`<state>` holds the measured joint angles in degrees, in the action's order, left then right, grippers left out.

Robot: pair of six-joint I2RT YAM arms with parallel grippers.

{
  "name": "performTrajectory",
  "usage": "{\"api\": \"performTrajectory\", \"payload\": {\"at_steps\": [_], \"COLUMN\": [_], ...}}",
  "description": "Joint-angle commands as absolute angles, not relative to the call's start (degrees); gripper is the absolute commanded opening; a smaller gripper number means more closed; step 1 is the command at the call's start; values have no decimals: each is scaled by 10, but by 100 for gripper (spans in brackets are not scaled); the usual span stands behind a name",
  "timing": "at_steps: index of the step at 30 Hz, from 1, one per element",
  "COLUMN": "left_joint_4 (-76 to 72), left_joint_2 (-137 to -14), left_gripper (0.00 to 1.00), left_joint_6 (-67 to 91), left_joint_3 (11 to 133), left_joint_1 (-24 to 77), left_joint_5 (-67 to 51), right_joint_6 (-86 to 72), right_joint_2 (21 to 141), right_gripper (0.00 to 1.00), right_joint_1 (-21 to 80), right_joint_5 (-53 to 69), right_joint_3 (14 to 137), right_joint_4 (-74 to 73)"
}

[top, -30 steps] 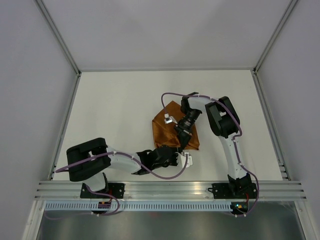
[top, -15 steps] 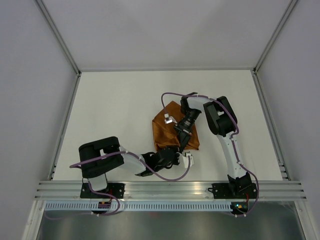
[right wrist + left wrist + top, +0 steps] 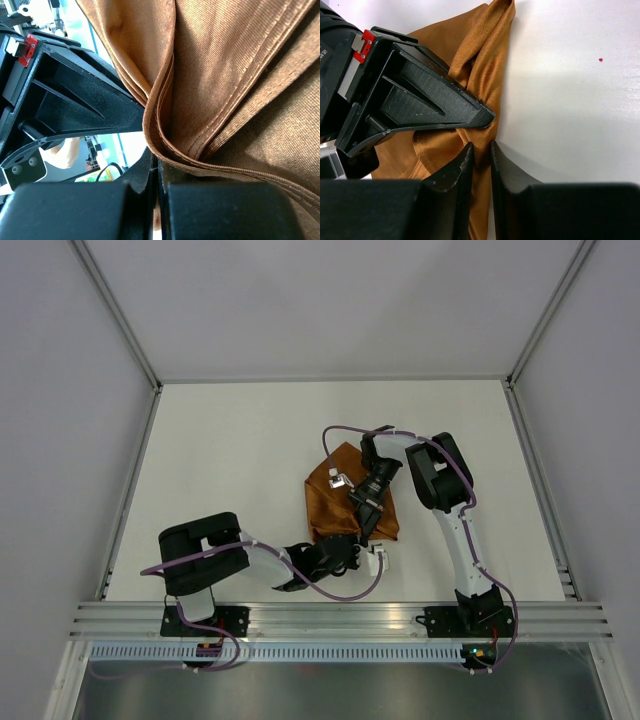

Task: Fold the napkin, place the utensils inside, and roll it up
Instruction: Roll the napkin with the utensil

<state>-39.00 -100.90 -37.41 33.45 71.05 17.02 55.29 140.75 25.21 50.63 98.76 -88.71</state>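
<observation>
The rust-brown plain cloth napkin (image 3: pixel 332 510) lies on the white table (image 3: pixel 230 460), a little right of the middle and near the arm bases. It is already folded into a smaller shape, narrow at the far end and wide at the near edge.

Both grippers meet at this near edge. The left gripper (image 3: pixel 352 542) comes to it from the near left side. The right gripper (image 3: pixel 366 528) reaches over the cloth from the far side, so the two tips are just beside each other.

In the left wrist view, a raised ridge of the napkin (image 3: pixel 485 65) runs straight away from the left gripper (image 3: pixel 481 157). Its long axis is in line with the fingers. These fingers stand close together with a strip of the cloth between them, so I judge that they pinch it. The tip of the right gripper (image 3: pixel 486 117) rests on the same ridge, just ahead.

In the right wrist view, the right gripper (image 3: pixel 156 172) has its fingers pressed together. The layered, stitched hems of the napkin (image 3: pixel 240 75) curve down to them, but whether a layer is caught between them I cannot tell.

The fabric looks slightly shiny, finely ribbed and soft, with several layers stacked. The left arm is nearer for the coming pull along the ridge.
</observation>
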Motion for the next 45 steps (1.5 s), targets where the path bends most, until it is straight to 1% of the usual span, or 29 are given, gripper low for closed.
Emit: {"api": "performTrajectory", "payload": {"at_steps": [1,7,8,10,11,12,14,15,17,18,21,28,38,45], "left_joint_4": [-374,-337,-330,-317,-312,-302,-294,-283,-267,-260,-250,-236,-239,-204], "left_joint_2": [-1014,-1010,-1009,-1007,-1005,-1003,-998,-996,-993,-993,-989,-976,-968,-952], "left_gripper": [24,12,5,2,2,2,2,2,2,2,2,2,2,2], "left_joint_6": [-396,-382,-380,-374,-367,-362,-357,-347,-334,-331,-316,-290,-258,-222], "left_joint_3": [357,364,368,368,370,372,373,374,380,380,381,381,376,393], "left_joint_1": [707,700,700,698,696,693,690,685,679,677,669,651,627,583], "left_joint_5": [149,124,120,110,103,92,84,71,60,49,33,3,-47,-111], "right_joint_6": [601,606,606,609,609,608,604,601,598,597,588,544,490,469], "right_joint_2": [1444,1446,1446,1442,1440,1438,1428,1420,1411,1403,1389,1340,1279,1207], "right_gripper": [1,1,1,4,7,14,23,29,36,41,47,53,55,55], "right_joint_1": [247,246,245,245,246,245,245,244,243,242,238,225,191,124], "right_joint_5": [442,445,447,449,453,455,459,461,463,468,469,469,461,466], "right_joint_3": [997,998,998,998,998,998,998,998,1002,1003,1012,1017,1021,991], "right_joint_4": [-802,-810,-811,-812,-811,-812,-809,-808,-809,-810,-814,-787,-742,-667]}}
